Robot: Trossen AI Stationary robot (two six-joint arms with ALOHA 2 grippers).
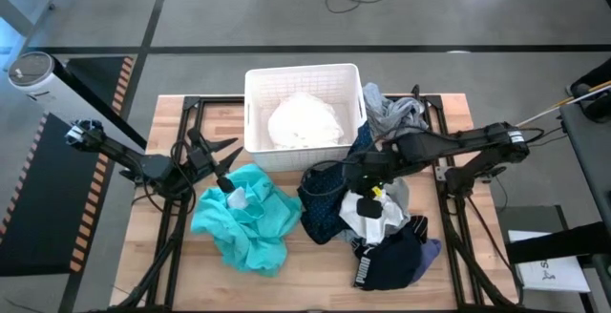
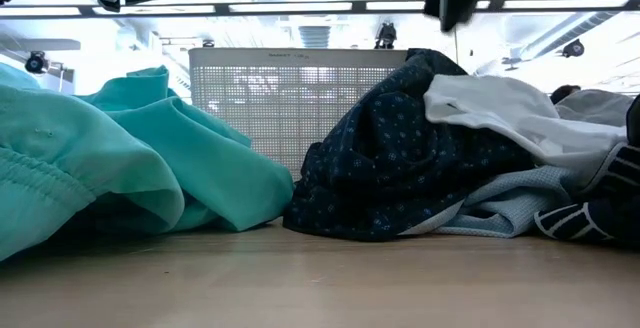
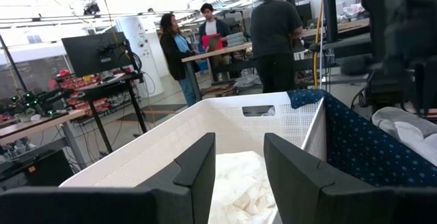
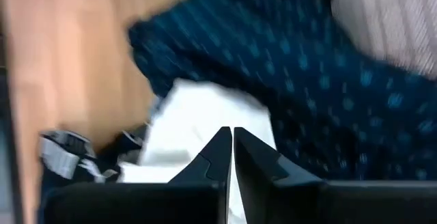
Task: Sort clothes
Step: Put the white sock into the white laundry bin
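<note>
A teal garment [image 1: 248, 219] [image 2: 120, 158] lies at the front left. A navy dotted garment [image 1: 325, 203] [image 4: 307, 67] hangs off the white bin's right rim down onto the table. Beside it is a pile: a white garment [image 1: 368, 219] [image 4: 198, 115], a navy-black one with white stripes [image 1: 391, 258], and a small lavender piece [image 1: 431, 249]. My right gripper [image 1: 366, 198] [image 4: 229, 134] points steeply down over the white garment, fingers shut. My left gripper [image 1: 227, 163] [image 3: 239, 169] waits open at the bin's left front corner, holding nothing. My right gripper's shut fingertips [image 4: 220, 142] stand in the air over the white garment's top, coming from above. The view is blurred, and I cannot tell whether they have any cloth between them.
The white bin [image 1: 304, 70] [image 3: 157, 149] stands at the table's far middle with a white garment [image 1: 304, 122] inside. A grey garment [image 1: 391, 113] lies to its right. Bare wood shows along the front edge [image 2: 320, 278]. People stand in the room beyond [image 3: 273, 33].
</note>
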